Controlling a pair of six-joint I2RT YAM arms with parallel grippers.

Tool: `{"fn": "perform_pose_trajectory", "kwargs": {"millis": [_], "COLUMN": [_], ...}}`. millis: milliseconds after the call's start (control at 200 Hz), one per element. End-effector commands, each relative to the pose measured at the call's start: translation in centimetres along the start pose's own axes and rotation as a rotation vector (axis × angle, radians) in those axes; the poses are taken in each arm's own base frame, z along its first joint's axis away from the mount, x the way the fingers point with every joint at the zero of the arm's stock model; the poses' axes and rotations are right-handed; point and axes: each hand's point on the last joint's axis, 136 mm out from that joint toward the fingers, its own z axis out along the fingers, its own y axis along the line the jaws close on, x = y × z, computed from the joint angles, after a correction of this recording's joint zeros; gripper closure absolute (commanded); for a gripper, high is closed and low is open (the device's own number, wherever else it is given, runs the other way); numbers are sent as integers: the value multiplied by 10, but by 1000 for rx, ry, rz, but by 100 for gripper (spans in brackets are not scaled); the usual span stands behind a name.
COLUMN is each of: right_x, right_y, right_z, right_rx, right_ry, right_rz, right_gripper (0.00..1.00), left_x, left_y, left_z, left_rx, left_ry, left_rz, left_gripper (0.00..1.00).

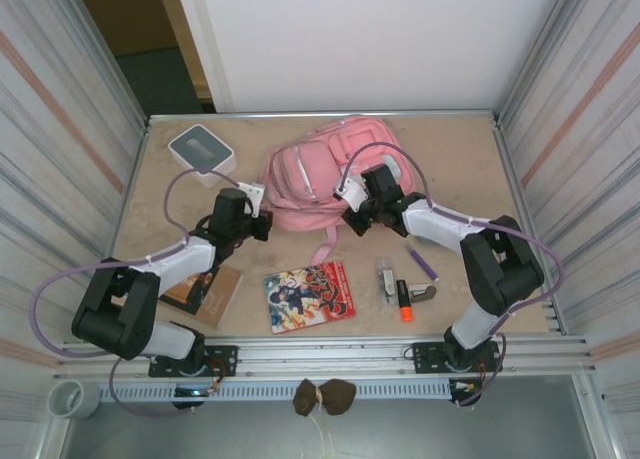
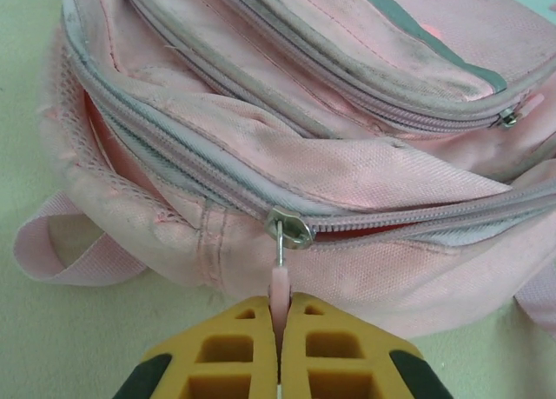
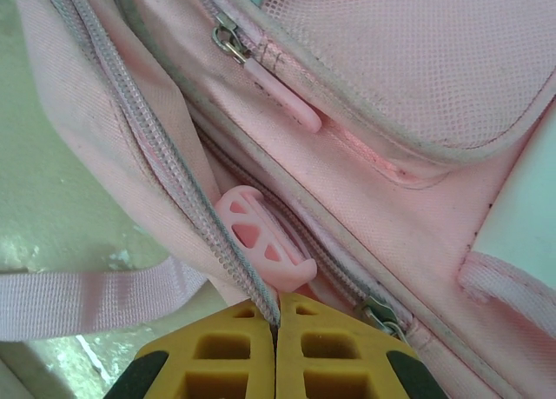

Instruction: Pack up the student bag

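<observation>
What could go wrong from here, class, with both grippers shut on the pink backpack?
The left gripper pinches only the tip of the thin pink zip pull; a tug may well slip it free. The right gripper holds just a narrow zip edge; if that slips, the backpack could slide instead of unzipping.

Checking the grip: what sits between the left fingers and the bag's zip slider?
The pink pull tab, pinched by those fingers; left wrist view.

Top view looks down from behind; close wrist views face the same student bag (image 1: 305, 184) side.
</observation>
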Motion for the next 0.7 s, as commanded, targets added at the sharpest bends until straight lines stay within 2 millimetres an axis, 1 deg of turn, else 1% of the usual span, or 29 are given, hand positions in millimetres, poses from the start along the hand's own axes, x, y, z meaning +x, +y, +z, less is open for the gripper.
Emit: {"fn": "perform_pose_trajectory", "kwargs": {"millis": [0,55,105,180,311,366,426,516,696], "right_x": [-4,-5,-8,-18,-41,-50,-59,-68,-79], "right_y": [-32,-29,-21,-4,25,35,47,64,86], "right_z": [-20,-20,-20,-22,-24,-23,-20,-12,10], "right_rx": [106,89,54,-6,-86,-111,-140,-180,-224], "right_ry": [26,25,11,-25,-101,-121,-140,-149,-153], "right_rz": [-29,-28,-24,-22,-32,-41,-54,-77,-104], "right_gripper": [98,95,92,82,61,57,54,51,50], "left_x": [3,3,3,2,-1,-2,-5,-8,-11], "left_y": [4,-4,-10,-21,-42,-48,-51,-53,-56], "left_z": [-8,-8,-8,-10,-15,-17,-20,-23,-26], "left_rx": [-2,42,75,126,194,212,219,229,239], "left_ry": [6,4,-2,-11,-21,-26,-34,-48,-51], "left_rz": [3,0,2,10,41,47,45,41,45], "left_gripper": [100,100,100,100,100,100,100,100,100]}}
